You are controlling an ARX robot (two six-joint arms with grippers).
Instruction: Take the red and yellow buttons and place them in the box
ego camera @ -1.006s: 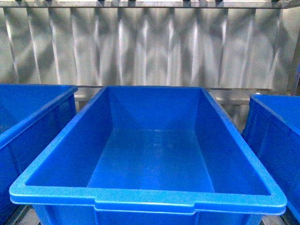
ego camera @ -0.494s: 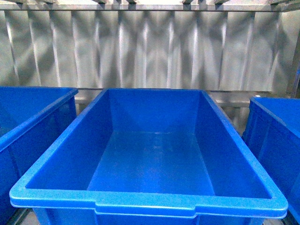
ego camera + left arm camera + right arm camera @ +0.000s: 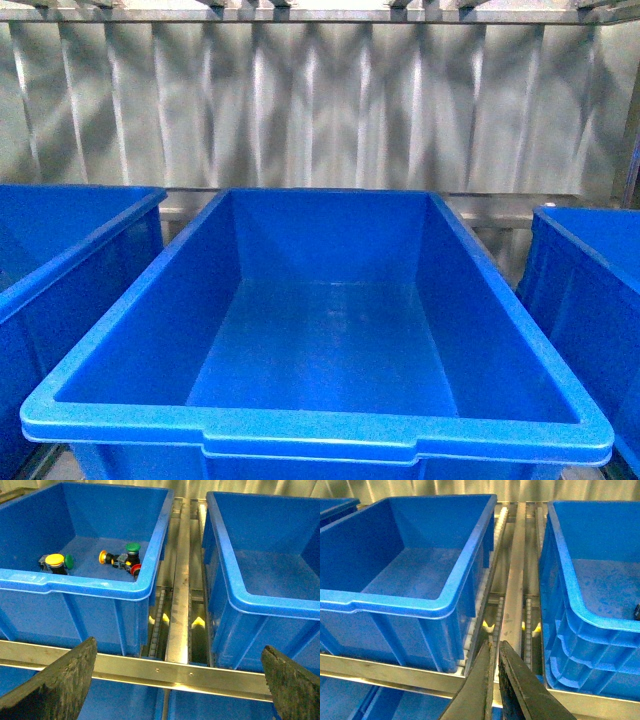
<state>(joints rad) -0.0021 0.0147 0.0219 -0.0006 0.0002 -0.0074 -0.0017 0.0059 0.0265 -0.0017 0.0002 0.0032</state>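
In the left wrist view a blue bin (image 3: 90, 580) holds a yellow button (image 3: 54, 560), a second yellow-capped button (image 3: 102, 557) lying on its side, and a red button (image 3: 135, 569) near the bin's corner. Green-capped buttons (image 3: 133, 547) lie among them. My left gripper (image 3: 180, 647) is open and empty, above a metal rail and short of that bin. My right gripper (image 3: 496, 645) is shut on nothing, over the gap between two bins. The front view shows an empty blue box (image 3: 320, 430) and neither gripper.
A metal roller track (image 3: 179, 595) runs between the button bin and an empty blue bin (image 3: 260, 602). A cross rail (image 3: 165, 670) lies under the left gripper. In the right wrist view two blue bins (image 3: 420, 605) (image 3: 570, 590) flank the track. A corrugated metal wall (image 3: 320, 100) stands behind.
The middle box sits slightly lower in the front view than a second ago. Nothing has changed in the last half second.
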